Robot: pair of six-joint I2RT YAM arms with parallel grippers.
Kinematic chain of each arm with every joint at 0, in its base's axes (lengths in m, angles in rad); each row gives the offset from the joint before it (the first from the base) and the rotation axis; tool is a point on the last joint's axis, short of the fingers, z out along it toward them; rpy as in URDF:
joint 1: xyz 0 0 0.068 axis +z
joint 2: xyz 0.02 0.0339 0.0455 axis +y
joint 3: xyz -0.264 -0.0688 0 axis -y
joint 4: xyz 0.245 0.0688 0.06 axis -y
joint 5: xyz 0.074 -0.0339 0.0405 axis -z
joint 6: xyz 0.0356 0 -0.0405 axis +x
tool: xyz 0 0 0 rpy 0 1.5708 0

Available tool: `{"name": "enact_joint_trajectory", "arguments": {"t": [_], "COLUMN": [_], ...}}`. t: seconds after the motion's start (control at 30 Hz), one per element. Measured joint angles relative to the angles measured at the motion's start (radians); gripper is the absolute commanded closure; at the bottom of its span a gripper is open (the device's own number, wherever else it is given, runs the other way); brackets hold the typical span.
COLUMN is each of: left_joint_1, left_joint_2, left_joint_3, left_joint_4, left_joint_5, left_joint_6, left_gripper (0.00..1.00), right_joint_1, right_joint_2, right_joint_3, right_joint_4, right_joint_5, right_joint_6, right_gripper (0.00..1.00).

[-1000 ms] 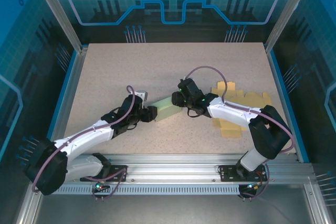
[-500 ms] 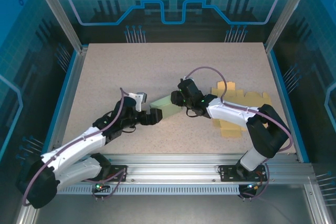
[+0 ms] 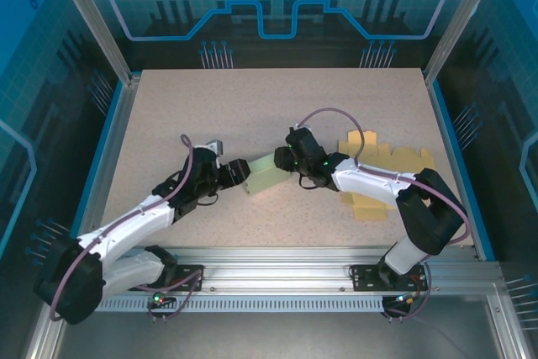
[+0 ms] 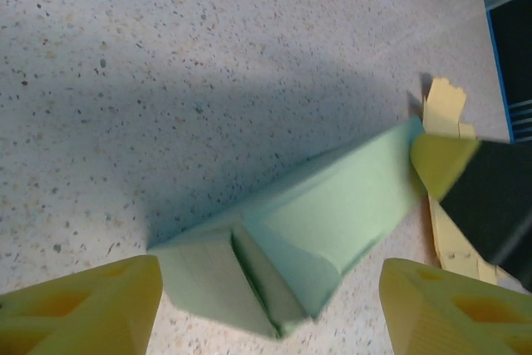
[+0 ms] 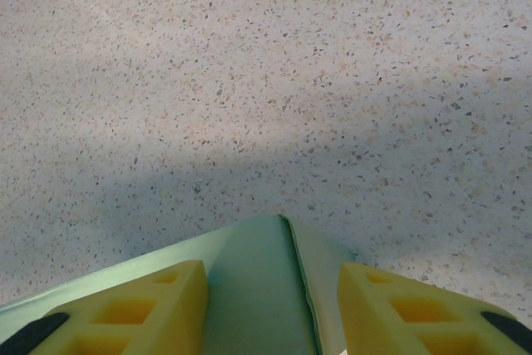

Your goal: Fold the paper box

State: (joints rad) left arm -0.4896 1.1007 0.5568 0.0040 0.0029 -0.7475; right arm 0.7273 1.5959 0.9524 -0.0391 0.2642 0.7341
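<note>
Speckled tabletop (image 3: 252, 107) lies under both my arms, and the green paper box (image 3: 265, 176) sits near its middle, lying lengthwise between my two grippers. My right gripper (image 3: 290, 160) is clamped about halfway closed on the box's right end, and its wrist view shows the green panel between the pads. My left gripper (image 3: 238, 172) stands wide open at the other end, one finger (image 4: 83, 305) close beside the end flap and the other well clear. I judge the body is formed and the left end flaps are the step in hand; they look tucked but not flush. Next I should ease the left jaws onto that end and press it home while the right holds steady. Flat yellow sheets (image 3: 387, 161) lie off to the right.
</note>
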Motion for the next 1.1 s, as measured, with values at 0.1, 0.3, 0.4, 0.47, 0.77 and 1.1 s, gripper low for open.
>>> {"name": "enact_joint_trajectory", "arguments": {"t": [0.1, 0.3, 0.4, 0.47, 0.77, 1.1], "left_joint_1": [0.023, 0.026, 0.026, 0.026, 0.03, 0.03], "left_joint_2": [0.043, 0.08, 0.074, 0.055, -0.012, -0.043], "left_joint_3": [-0.008, -0.056, -0.103, -0.13, -0.2, -0.192], "left_joint_4": [0.064, 0.145, 0.19, 0.218, 0.292, 0.196], "left_joint_5": [0.037, 0.106, 0.134, 0.138, 0.124, 0.097], "left_joint_6": [-0.038, -0.089, -0.113, -0.124, -0.156, -0.089], "left_gripper": [0.35, 0.51, 0.6, 0.67, 1.0, 0.71], "right_joint_1": [0.001, 0.001, 0.003, 0.007, 0.008, 0.008], "right_joint_2": [-0.002, -0.002, -0.002, -0.002, -0.002, -0.002], "right_joint_3": [-0.004, -0.004, -0.005, -0.005, -0.005, -0.004], "right_joint_4": [0.004, 0.004, 0.004, 0.004, 0.004, 0.004], "right_joint_5": [0.0, 0.001, -0.002, -0.004, -0.003, -0.007], "right_joint_6": [0.0, 0.0, 0.0, 0.0, 0.002, 0.006], "right_gripper": [0.54, 0.54, 0.54, 0.54, 0.58, 0.57]}}
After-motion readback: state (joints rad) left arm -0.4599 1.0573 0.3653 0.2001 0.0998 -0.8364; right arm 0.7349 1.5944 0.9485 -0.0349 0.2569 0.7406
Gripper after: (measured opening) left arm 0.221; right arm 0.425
